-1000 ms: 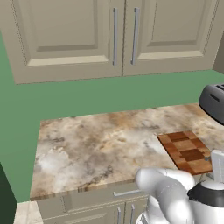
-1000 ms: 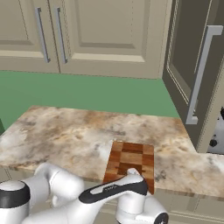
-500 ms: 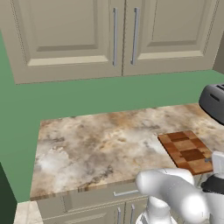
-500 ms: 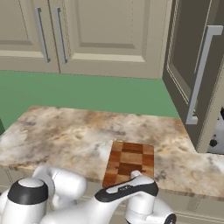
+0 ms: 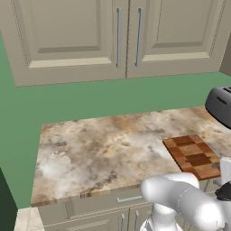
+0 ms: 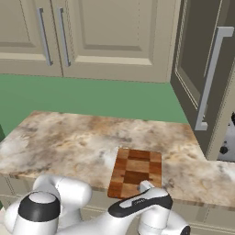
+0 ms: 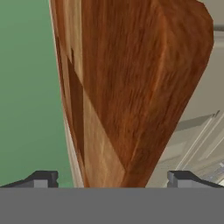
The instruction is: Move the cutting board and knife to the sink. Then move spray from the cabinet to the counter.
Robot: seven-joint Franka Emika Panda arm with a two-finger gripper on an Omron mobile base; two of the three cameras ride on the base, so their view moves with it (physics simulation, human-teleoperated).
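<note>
The checkered wooden cutting board (image 5: 191, 155) lies flat near the front right of the marbled counter (image 5: 99, 149); it also shows on the counter (image 6: 69, 142) as the board (image 6: 136, 170). In the hand view my gripper (image 7: 113, 178) is open, with the board's edge (image 7: 131, 87) close up between the two wide-apart fingertips (image 7: 43, 178). My arm bends low in front of the counter edge, just below the board. The wall cabinet (image 5: 81, 36) above has both doors shut. The knife, the sink and the spray are out of view.
A dark toaster (image 5: 221, 106) stands at the counter's back right. A tall dark unit with a long grey handle (image 6: 209, 82) bounds the counter on the right. Drawer fronts (image 5: 113, 200) run below the counter edge. A green wall sits behind.
My arm has sunk lower in front of the counter edge and shifted a little right. The cutting board has stayed in place and the jaws have stayed wide.
</note>
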